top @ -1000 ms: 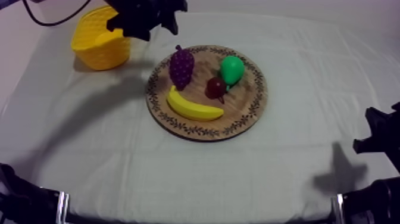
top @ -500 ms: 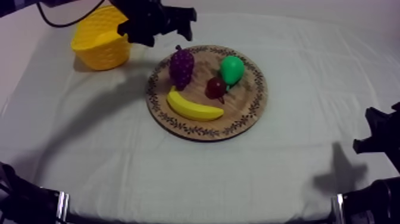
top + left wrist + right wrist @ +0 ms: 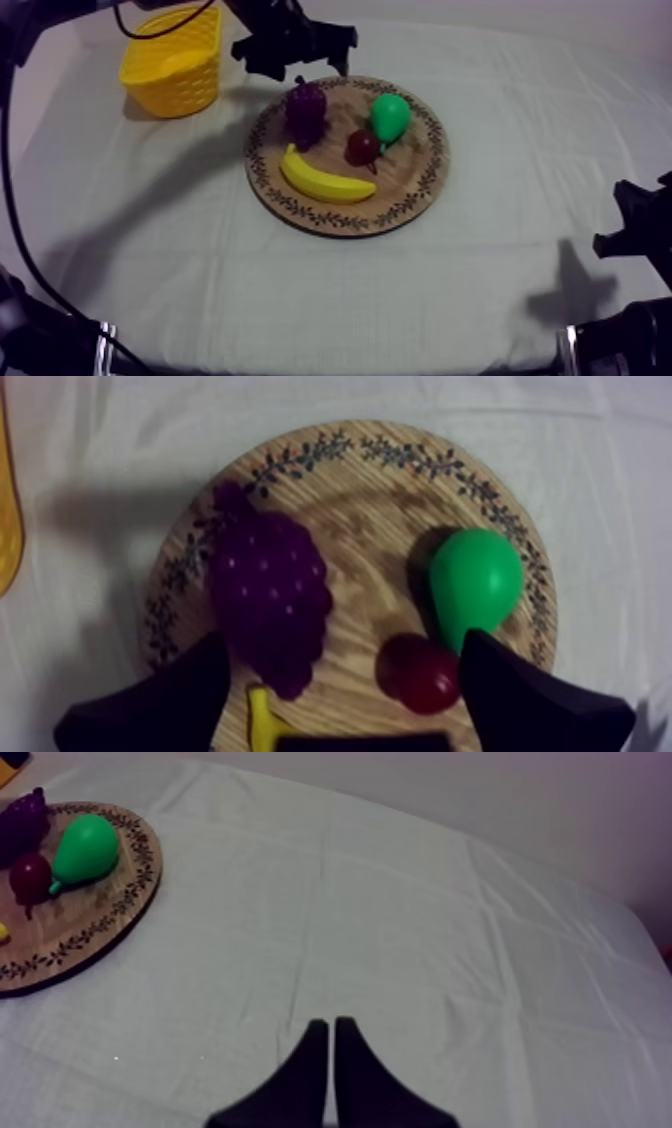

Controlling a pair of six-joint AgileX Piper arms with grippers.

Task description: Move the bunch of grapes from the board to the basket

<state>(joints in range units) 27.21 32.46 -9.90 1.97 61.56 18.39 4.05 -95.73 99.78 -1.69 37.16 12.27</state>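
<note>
Above the far rim of the round wooden board, my left end effector is hovering released, grasping nothing. From its wrist, the spread fingers are flanking the bunch of grapes and the small red fruit. The grapes are lying on the board nearest the yellow basket, just above the banana, with the pear sitting farther along. The basket is standing on the counter beside that arm. Well apart from the board, my right end effector is hanging clenched over bare cloth, fingers pressed together.
</note>
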